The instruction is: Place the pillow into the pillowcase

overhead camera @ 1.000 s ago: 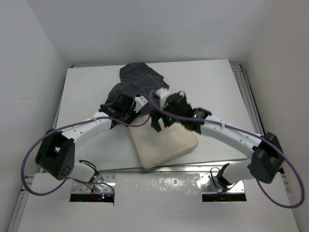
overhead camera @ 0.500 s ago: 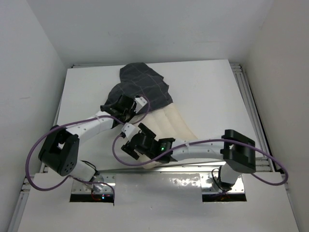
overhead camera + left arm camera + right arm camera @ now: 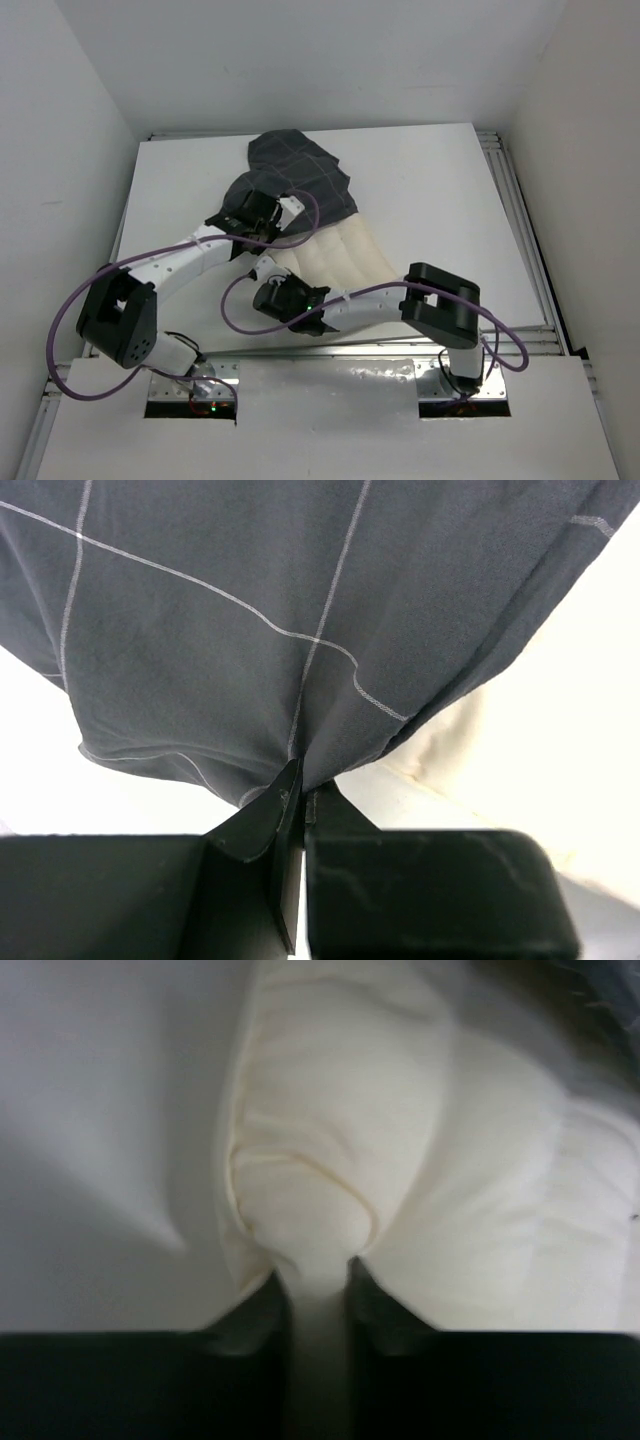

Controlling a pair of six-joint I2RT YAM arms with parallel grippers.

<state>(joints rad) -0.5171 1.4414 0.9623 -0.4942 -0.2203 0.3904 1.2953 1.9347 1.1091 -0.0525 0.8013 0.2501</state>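
Now your left tool (image 3: 300,785) is pressed together on a fold of the pillowcase (image 3: 250,630), the dark checked cloth gathered between its fingers just beyond the far end of the pillow (image 3: 345,255). Your right tool (image 3: 312,1270) pinches a cream bulge at the pillow's near left edge. The pillowcase lies bunched over the pillow's far end, and the pillow rests on the white counter (image 3: 440,190).
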